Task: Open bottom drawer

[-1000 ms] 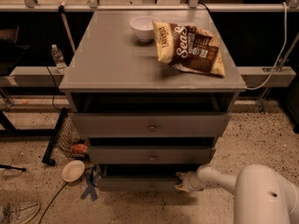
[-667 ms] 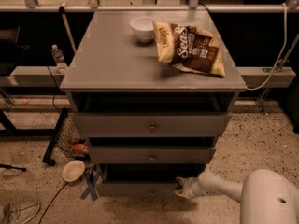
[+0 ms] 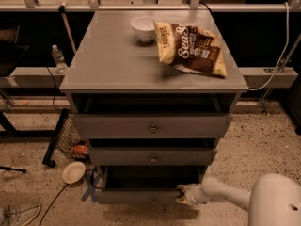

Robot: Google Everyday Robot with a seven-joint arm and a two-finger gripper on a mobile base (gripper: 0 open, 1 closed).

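The bottom drawer (image 3: 136,196) is the lowest of three grey drawers in a grey cabinet. It stands pulled out toward me, with its dark inside showing above its flat front. Its small knob shows low on the front. My gripper (image 3: 181,194) sits at the right end of that drawer's front edge, on a white arm that comes in from the lower right. The middle drawer (image 3: 153,157) and the top drawer (image 3: 151,125) stand above it, each with a round knob.
On the cabinet top (image 3: 113,60) stand a white bowl (image 3: 143,28) and a brown snack bag (image 3: 190,47). On the speckled floor to the left lie a white plate (image 3: 74,172) and a black stand leg (image 3: 55,138), and a water bottle (image 3: 58,58) stands on the grey ledge behind.
The bottom drawer has slid out toward me with the gripper at its right end.
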